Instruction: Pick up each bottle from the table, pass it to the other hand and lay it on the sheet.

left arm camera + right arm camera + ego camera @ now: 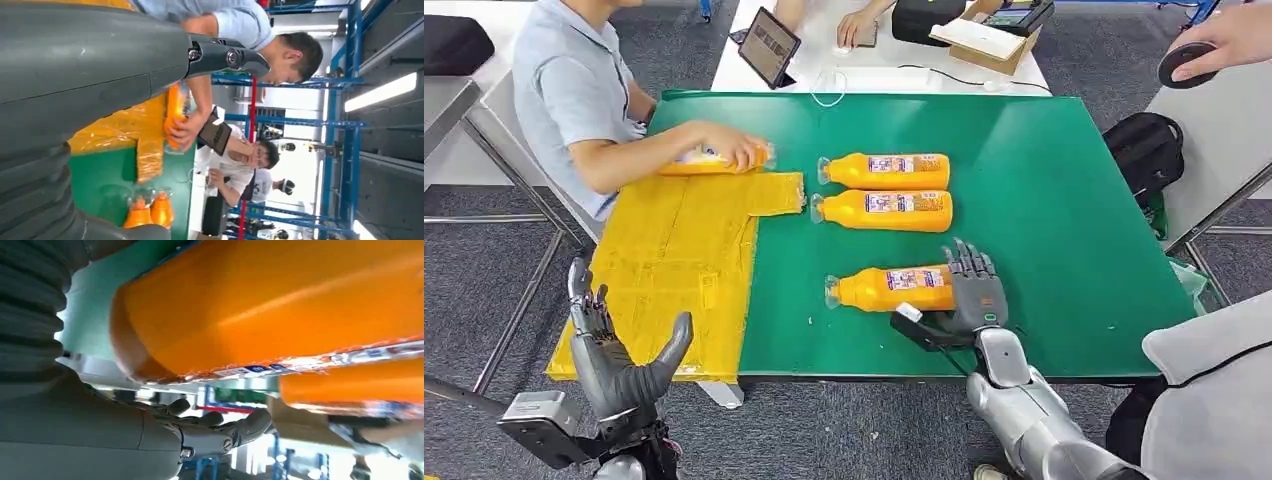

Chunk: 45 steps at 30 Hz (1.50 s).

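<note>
Right now the nearest bottle [892, 288] lies on its side on the green table [1064, 200], cap end toward the yellow sheet [674, 260], base end just at my right hand [975, 290]. My fingers stand up beside that base with my thumb low along the table in front of it; nothing is gripped yet, the hand is spread and empty. From the right wrist view the bottle's orange side [270, 305] looms close above my fingers [220, 427], so I judge I am at the point of closing, not holding.

Two more bottles [886, 171] [882, 210] lie side by side farther back, well apart from the one I am after. A fourth bottle [714, 158] sits at the far edge of the sheet under a person's hand [734, 148].

What could go wrong: I am at the base end, not around the middle, so closing here may push the round bottle along the table or roll it away. A grip that far off-centre could also let the cap end droop during the pass.

My left hand [614, 350] waits raised by the sheet's near edge, palm up, fingers apart, holding nothing. The person's arm over the sheet could be in the way when I lay the bottle down.
</note>
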Tool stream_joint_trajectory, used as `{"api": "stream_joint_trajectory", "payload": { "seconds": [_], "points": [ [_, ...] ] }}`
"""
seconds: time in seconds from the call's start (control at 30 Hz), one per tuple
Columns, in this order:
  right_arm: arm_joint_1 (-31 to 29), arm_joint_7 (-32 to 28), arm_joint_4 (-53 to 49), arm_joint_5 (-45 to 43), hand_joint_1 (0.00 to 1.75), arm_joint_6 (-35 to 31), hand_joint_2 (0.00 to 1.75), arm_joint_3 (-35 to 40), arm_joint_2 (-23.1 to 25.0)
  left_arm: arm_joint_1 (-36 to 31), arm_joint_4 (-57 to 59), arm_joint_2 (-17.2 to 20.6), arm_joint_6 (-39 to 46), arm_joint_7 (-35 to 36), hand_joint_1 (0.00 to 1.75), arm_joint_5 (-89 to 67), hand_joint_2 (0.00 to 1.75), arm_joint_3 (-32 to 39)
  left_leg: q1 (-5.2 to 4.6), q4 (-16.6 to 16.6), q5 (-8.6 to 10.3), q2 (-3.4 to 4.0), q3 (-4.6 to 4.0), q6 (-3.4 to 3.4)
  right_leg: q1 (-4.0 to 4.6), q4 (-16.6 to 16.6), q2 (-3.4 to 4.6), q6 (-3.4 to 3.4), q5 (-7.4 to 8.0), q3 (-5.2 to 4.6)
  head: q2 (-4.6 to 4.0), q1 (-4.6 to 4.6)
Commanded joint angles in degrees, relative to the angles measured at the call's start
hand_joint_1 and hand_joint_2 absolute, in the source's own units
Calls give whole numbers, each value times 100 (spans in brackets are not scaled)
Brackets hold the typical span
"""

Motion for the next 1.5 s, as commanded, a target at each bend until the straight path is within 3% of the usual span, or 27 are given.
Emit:
{"api": "stream_joint_trajectory", "payload": {
  "seconds": [0.03,0.07,0.1,0.13,0.27,0.43,0.53,0.67,0.77,0.83,0.97,1.0,1.07,1.13,1.23,1.37,1.5],
  "points": [
    [-264,377,700,137,73,1271,175,-28,-34,-9,38,191,-260,320,0,-66,175,-188,2,-2,0,-1,10,-5,3,-2,-3,-7,-1,10,0,0],
    [-265,369,693,136,133,1350,175,-31,-38,-9,43,190,-309,362,0,-41,175,-186,8,-1,1,-1,10,-9,9,-5,-7,-13,1,15,0,2],
    [-279,305,709,124,138,1478,175,-26,-47,-18,79,191,-374,422,0,-2,175,-196,3,-3,0,1,20,-5,4,-5,-3,-8,1,20,0,2],
    [-279,305,709,124,157,1478,175,-26,-47,-18,79,191,-374,422,0,-2,175,-196,2,-4,1,2,25,-4,3,-6,-4,-7,1,24,0,0],
    [-237,-65,728,-116,168,1615,175,-152,-29,-88,240,161,-407,461,0,32,175,-178,6,-5,5,-5,38,-6,7,-10,-12,-11,3,30,0,2],
    [-109,-534,751,-496,175,1863,175,-300,42,-105,277,177,-495,478,0,117,175,-211,10,-10,5,-11,47,-9,11,-19,-18,-15,4,-1,0,2],
    [-47,-750,745,-631,175,1872,175,-324,48,-132,330,174,-489,478,0,115,175,-223,8,-11,0,-6,54,-6,9,-19,-13,-10,1,35,0,2],
    [207,-1538,651,-1252,175,1902,175,-561,143,-190,428,182,-488,432,0,97,175,-285,7,-8,-3,-1,69,-5,9,-16,-12,-8,-3,66,0,2],
    [264,-1670,609,-1402,175,1901,175,-568,186,-192,436,192,-477,422,0,105,175,-299,9,-12,-6,25,73,-5,12,-19,11,-9,1,65,0,2],
    [426,-2255,338,-2030,175,2033,175,-849,312,-193,518,182,-503,479,0,157,175,-289,11,-15,-8,28,79,-8,14,-21,16,-12,3,67,0,4],
    [743,-2692,-435,-2795,175,2120,175,-968,490,-212,858,83,-407,589,0,212,175,-249,17,-16,-24,41,102,-19,22,-22,32,-21,2,31,0,4],
    [951,-2991,-957,-3339,175,2037,175,-1174,621,-201,1040,6,-348,830,0,318,175,-215,19,-16,-34,51,113,-18,23,-21,43,-23,-2,37,0,4],
    [1373,-2747,-2140,-3932,175,1869,175,-1191,847,-118,1511,-80,-343,1153,0,612,175,-357,20,-21,-30,51,105,-20,24,-23,48,-27,1,27,0,2],
    [1547,-2381,-2711,-4077,175,1876,175,-950,841,-64,1702,-68,-282,966,0,756,175,-517,15,-20,-33,54,107,-16,18,-19,53,-20,-3,59,0,2],
    [1582,-2416,-2803,-4344,175,1900,175,-936,842,-65,1741,-24,-264,1017,0,816,175,-608,12,-7,-30,54,80,-11,15,-2,56,-15,-9,64,0,0],
    [1783,-2499,-3394,-4942,175,1872,175,-563,952,-186,2117,510,-536,886,0,770,175,-1243,12,-13,-29,52,58,-14,14,-5,50,-19,-11,44,0,0],
    [1759,-2527,-3306,-5295,175,1905,175,-437,1055,-232,2157,679,-698,893,0,410,175,-1573,14,-10,-30,55,32,-13,16,-3,53,-18,-8,23,0,2]
  ]
}}
